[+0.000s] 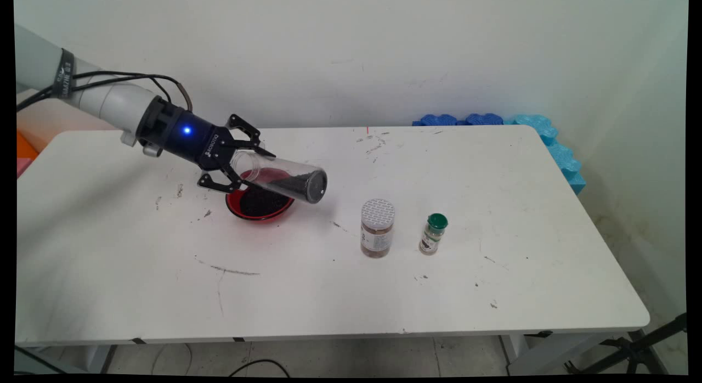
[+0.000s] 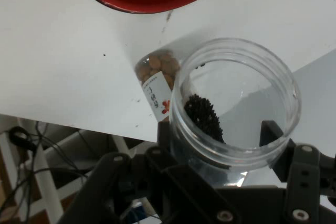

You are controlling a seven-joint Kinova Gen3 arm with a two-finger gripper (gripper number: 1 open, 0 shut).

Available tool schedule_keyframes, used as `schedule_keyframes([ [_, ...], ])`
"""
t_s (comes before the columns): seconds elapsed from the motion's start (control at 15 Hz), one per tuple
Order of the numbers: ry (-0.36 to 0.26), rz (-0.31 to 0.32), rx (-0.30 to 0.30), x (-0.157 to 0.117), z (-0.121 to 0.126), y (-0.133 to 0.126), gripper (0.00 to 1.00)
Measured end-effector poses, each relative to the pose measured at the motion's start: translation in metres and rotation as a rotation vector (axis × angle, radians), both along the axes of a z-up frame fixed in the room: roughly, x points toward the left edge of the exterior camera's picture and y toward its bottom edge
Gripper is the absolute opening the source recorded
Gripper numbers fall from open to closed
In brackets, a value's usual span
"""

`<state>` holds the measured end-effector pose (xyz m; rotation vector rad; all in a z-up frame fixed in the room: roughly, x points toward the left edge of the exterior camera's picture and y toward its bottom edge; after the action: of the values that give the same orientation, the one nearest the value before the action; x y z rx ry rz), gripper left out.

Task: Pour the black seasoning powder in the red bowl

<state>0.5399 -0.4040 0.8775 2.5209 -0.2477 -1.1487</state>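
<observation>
Your black two-finger gripper [image 1: 249, 159] is clamped on a clear cylindrical jar [image 1: 285, 180], tilted, dark grains pooled at its closed end, above the red glossy bowl [image 1: 259, 203] of dark grains. A silver-lidded jar [image 1: 377, 228] and green-capped bottle [image 1: 433, 234] stand apart on your scuffed white table [image 1: 493, 251]; the hand view crops the bowl

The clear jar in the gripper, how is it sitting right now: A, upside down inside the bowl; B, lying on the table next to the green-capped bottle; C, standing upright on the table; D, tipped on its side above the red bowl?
D: the gripper holds the clear jar tilted on its side over the red bowl, with dark grains inside both.
</observation>
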Motion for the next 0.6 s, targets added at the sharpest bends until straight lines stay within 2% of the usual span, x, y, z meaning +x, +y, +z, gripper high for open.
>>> schedule_keyframes([
  [0.6, 0.037, 0.085, 0.057, 0.0026, -0.0039, 0.0037, 0.00],
])
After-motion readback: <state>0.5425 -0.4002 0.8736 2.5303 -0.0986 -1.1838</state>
